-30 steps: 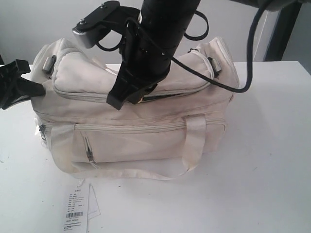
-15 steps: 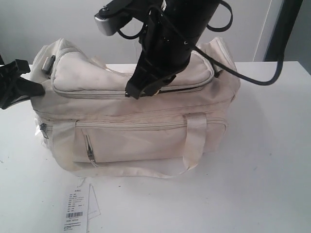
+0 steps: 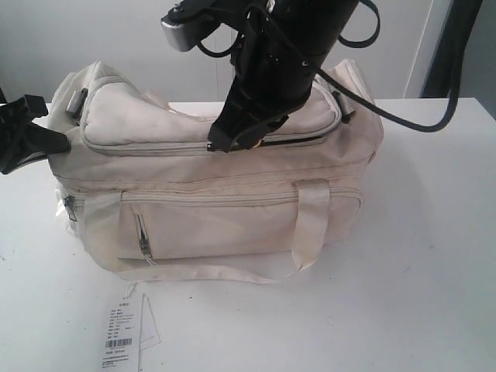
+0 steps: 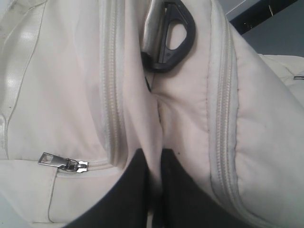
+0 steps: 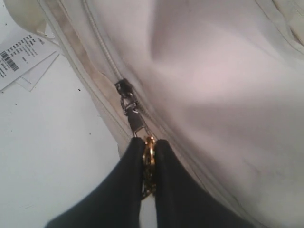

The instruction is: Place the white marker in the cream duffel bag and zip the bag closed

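The cream duffel bag (image 3: 217, 221) lies on its side on the white table. Reaching down over its top, my right gripper (image 3: 227, 143) is shut on the top zipper's pull. In the right wrist view the grey slider and pull (image 5: 134, 116) run into the black fingers, with a gold link pinched between them at the right gripper (image 5: 149, 145). A dark slit of open zip (image 3: 298, 139) shows beside it. My left gripper (image 3: 58, 143) holds the bag's left end; in the left wrist view the left gripper (image 4: 153, 159) is shut on a fold of cream fabric. The white marker is out of view.
A white barcode paper tag (image 3: 120, 337) lies on the table in front of the bag. A black strap ring (image 4: 172, 38) and a grey front zipper pull (image 4: 61, 163) show near the left gripper. Black cables (image 3: 403, 124) hang from the right arm.
My right gripper has moved rightward along the bag's top zip, holding the pull. The bag's top flap has hardly moved. The left gripper has stayed put.
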`<state>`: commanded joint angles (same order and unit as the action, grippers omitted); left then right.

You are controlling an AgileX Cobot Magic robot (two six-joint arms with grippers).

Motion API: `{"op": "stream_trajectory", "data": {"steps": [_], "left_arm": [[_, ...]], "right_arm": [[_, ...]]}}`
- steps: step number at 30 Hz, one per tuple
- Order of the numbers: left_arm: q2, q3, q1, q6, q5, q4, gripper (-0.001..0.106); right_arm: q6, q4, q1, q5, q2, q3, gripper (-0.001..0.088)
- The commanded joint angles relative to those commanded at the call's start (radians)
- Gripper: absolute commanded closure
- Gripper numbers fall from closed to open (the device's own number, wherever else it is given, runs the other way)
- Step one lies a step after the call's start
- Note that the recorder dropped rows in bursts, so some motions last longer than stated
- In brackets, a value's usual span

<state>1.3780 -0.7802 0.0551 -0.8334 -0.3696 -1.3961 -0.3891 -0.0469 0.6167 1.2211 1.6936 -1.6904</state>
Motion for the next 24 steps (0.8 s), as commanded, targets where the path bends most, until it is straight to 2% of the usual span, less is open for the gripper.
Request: {"op": "stream_trajectory", "data": {"steps": [10,24], "left_arm": [[0.000,0.000,0.000,0.000,0.000,0.000,0.105],[0.000,0.000,0.000,-0.011,0.000,0.000,0.105]], "right_arm": [[-0.018,0.002,-0.018,0.000,-0.020,0.053,0.0868],[-0.036,-0.002,-0.092,0.000,-0.060,0.058,0.0868]]}}
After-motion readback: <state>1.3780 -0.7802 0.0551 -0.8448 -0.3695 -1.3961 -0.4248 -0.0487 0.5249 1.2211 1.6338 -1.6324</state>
